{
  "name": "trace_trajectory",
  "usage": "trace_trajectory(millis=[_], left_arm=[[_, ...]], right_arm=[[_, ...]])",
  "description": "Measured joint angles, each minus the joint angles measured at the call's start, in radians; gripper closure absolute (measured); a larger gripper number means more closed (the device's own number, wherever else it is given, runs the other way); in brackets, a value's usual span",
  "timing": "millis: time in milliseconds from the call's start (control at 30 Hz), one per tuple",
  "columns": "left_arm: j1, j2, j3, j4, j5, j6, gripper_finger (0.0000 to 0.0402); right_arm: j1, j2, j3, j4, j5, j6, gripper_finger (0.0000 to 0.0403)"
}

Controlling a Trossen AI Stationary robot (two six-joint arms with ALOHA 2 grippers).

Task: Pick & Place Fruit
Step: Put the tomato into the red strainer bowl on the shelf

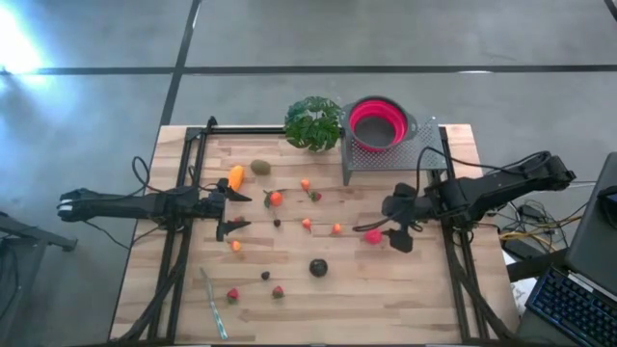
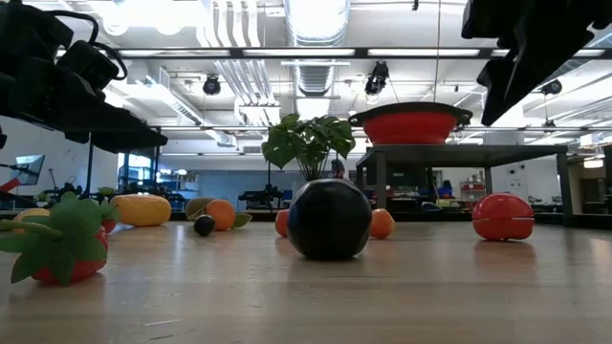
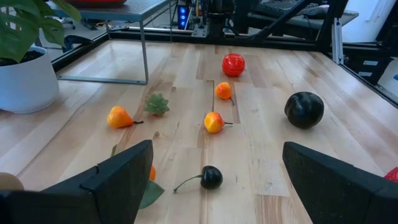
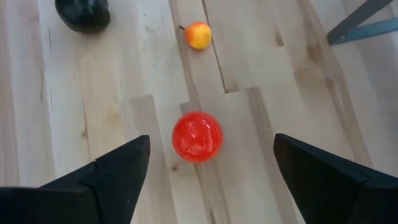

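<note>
Small toy fruits lie scattered on the wooden table (image 1: 424,299). A red apple (image 4: 197,136) rests on the boards at the right (image 1: 373,236). My right gripper (image 4: 211,142) hangs open above it, pointing steeply down, one finger to each side and clear of it. Near the apple lie a small orange fruit (image 4: 198,35) and a dark round fruit (image 1: 318,267). My left gripper (image 1: 246,211) waits open and nearly level at the table's left, with nothing between its fingers (image 3: 217,152). Beside it lie a yellow-orange piece (image 1: 236,177) and a kiwi (image 1: 260,167).
A leafy plant in a white pot (image 1: 313,122) stands at the far edge. Next to it a pink-red bowl (image 1: 376,122) sits on a grey metal stand (image 1: 410,154). Two strawberries (image 1: 278,291) and a thin pale stick (image 1: 214,304) lie near the front left.
</note>
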Motion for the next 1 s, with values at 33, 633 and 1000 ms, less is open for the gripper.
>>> trace_trajectory(millis=[33, 633, 1000], left_arm=[[0.000, 0.000, 0.000, 0.000, 0.000, 0.000, 0.0037], [0.000, 0.000, 0.000, 0.000, 0.000, 0.000, 0.0037], [0.000, 0.000, 0.000, 0.000, 0.000, 0.000, 0.0037]], right_arm=[[0.000, 0.000, -0.009, 0.008, 0.000, 0.000, 0.0071], [0.000, 0.204, -0.058, 0.110, 0.003, -0.030, 0.0035], [0.000, 0.356, -0.057, 0.149, 0.002, -0.050, 0.0035]])
